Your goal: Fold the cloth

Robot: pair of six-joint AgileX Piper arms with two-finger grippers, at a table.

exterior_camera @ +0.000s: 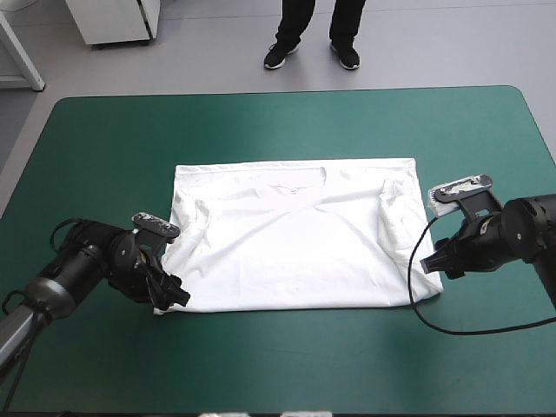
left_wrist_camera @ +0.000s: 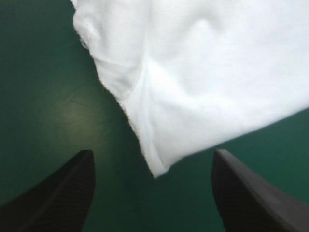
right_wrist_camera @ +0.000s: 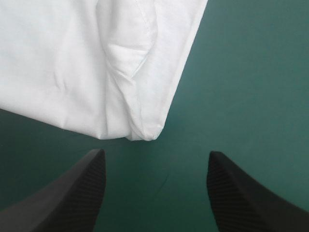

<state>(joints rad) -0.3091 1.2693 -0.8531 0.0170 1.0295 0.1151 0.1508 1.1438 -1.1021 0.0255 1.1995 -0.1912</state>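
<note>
T-shirt [exterior_camera: 295, 243] lies spread flat, centred on the counter [exterior_camera: 261, 122]. Left jaws stand wide open and right jaws part open, empty, one at each near corner. Judged pre-grasp; next, pinch both corners squarely.

The white short-sleeved T-shirt [exterior_camera: 295, 239] is seen spread flat at the centre of the teal-green worktop [exterior_camera: 104, 148], its neckline turned toward 12 o'clock, its hem toward 6 o'clock, and both sleeves folded inward, lightly wrinkled.

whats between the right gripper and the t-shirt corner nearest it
Only bare teal-green cover: in the right wrist view the corner of the T-shirt lies just ahead of the part-open right gripper.
</note>
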